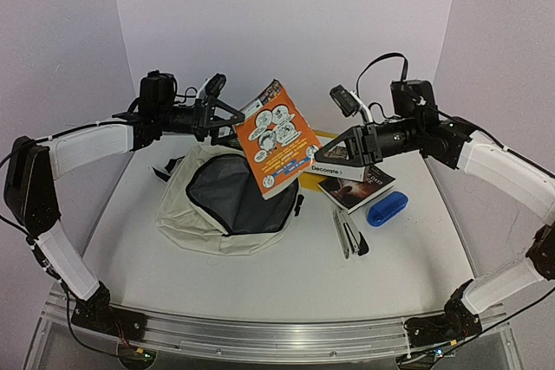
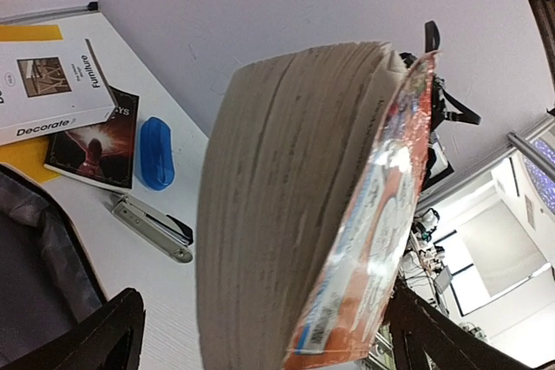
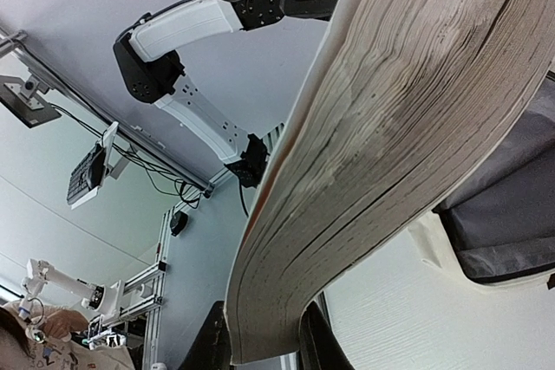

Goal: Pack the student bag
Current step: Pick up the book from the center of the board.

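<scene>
A thick orange paperback with cartoon panels on its cover hangs tilted in the air above a white table. Its greyish page edges bend in a curve. On the table to the right, a white book titled "Decorate" lies partly over a dark-covered book, and both rest on a yellow sheet. A translucent blue oval case lies just beside the dark book. A silver and black stapler lies near the case, not touching it. Pale lilac walls stand behind.
</scene>
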Action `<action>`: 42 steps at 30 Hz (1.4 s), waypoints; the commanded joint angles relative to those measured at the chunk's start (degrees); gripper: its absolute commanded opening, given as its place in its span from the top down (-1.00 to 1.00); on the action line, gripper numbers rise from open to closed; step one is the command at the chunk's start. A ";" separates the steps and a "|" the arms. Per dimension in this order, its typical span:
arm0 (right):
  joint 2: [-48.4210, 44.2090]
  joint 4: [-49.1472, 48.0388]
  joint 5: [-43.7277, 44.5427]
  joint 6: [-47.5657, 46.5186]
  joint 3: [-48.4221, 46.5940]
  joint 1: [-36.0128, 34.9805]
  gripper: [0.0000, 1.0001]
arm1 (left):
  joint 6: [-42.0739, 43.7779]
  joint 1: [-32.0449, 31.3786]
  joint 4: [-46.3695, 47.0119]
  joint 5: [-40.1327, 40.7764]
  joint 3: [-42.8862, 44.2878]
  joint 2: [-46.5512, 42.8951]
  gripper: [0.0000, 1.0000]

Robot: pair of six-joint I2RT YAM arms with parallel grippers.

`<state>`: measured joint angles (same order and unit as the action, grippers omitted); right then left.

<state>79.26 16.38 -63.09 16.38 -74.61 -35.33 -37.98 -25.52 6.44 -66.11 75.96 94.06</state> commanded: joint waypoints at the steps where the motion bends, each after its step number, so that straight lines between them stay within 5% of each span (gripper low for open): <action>1: 0.67 -5.48 -3.67 -3.08 -2.65 -0.58 1.00 | -4.53 -0.23 8.71 -4.73 1.16 -0.14 -0.91; 8: 1.86 -5.48 -4.63 -3.46 -2.64 -1.03 1.00 | -6.04 -0.24 9.23 -6.71 2.70 1.66 -0.61; 13: 1.65 -5.56 -3.99 -3.99 -2.35 -1.10 1.00 | -2.98 -0.23 5.93 -6.83 2.29 1.16 0.04; 14: 1.66 -5.65 -2.36 -4.16 -2.20 -1.06 1.00 | -1.19 -0.23 3.27 -6.13 2.19 0.91 0.33; 17: 2.45 -5.66 1.54 -3.88 -2.20 -0.99 1.00 | -0.93 -0.08 2.50 -5.11 1.28 0.44 0.65; 21: 4.78 -5.83 9.14 -3.04 -1.33 -0.81 0.11 | -4.42 1.62 5.90 -3.18 -1.78 -1.66 0.99; 23: 6.31 -6.15 11.16 -2.33 -0.79 -0.27 -0.38 | -8.89 4.20 11.47 -1.50 -5.07 -3.97 1.00; 25: 7.39 -7.76 12.30 -0.92 -0.15 -0.18 -0.60 | -12.08 5.94 14.49 0.34 -6.88 -5.57 1.00; 28: 8.53 -22.82 13.53 10.50 5.90 -0.18 -0.94 | -14.28 7.15 15.41 4.78 -7.81 -8.75 1.00; 42: 17.09 -76.36 21.21 47.50 17.63 -2.81 -0.97 | -20.38 7.36 27.81 16.19 -13.07 -14.67 1.00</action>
<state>93.60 -39.92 -44.01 52.25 -56.69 -36.53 -55.40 -18.09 25.04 -52.86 63.22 82.00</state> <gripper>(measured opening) 0.983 0.227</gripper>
